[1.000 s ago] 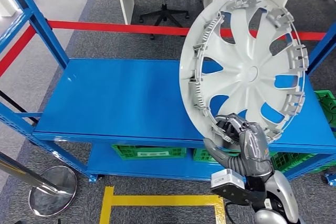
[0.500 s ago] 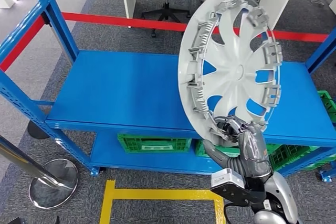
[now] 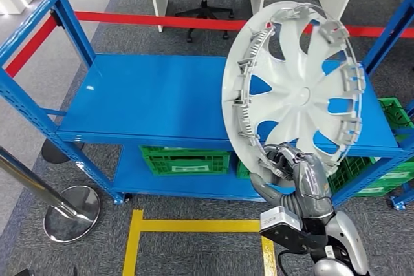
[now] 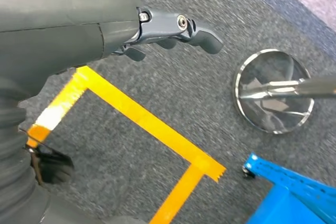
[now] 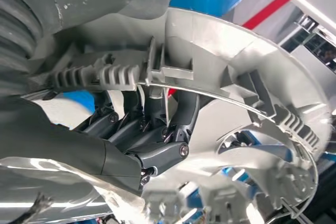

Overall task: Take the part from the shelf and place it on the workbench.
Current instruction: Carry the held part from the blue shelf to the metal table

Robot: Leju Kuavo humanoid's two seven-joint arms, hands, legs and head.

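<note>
R hand (image 3: 288, 167) grips the wheel cover (image 3: 293, 88) at its lower rim, fingers (image 5: 158, 129) curled over the edge between the clips, thumb in view outside the rim. Cover is held up on edge, tilted, inner side w/ clips facing cam, in front of the blue shelf (image 3: 151, 101), off its deck. Cover hides the right part of the deck. Green crates (image 3: 185, 159) on the lower level are partly cut off by the deck edge. L hand (image 4: 174, 27) hangs over the floor by the yellow tape (image 4: 150, 124), fingers loosely out, holding nothing; fingertips blurry. Stanchion base (image 4: 273, 90) nearby. Vs 0.5 s ago: whole scene shifted, so cam moved; more of the cover's face is turned to cam, grip unchanged.
</note>
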